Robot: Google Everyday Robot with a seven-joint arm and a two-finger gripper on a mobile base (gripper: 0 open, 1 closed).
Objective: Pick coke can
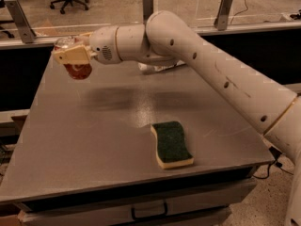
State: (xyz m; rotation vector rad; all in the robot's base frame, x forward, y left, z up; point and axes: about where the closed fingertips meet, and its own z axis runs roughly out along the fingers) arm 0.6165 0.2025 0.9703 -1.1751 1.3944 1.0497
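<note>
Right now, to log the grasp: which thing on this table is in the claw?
The small red aluminium soda can, held by the claw at the grey table's far-left corner; the green sponge lies free.

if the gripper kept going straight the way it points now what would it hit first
The gripper, pointing left near the table's far left corner, grips the coke can. Beyond it the way looks free past the table edge, though depth is unclear.
</note>
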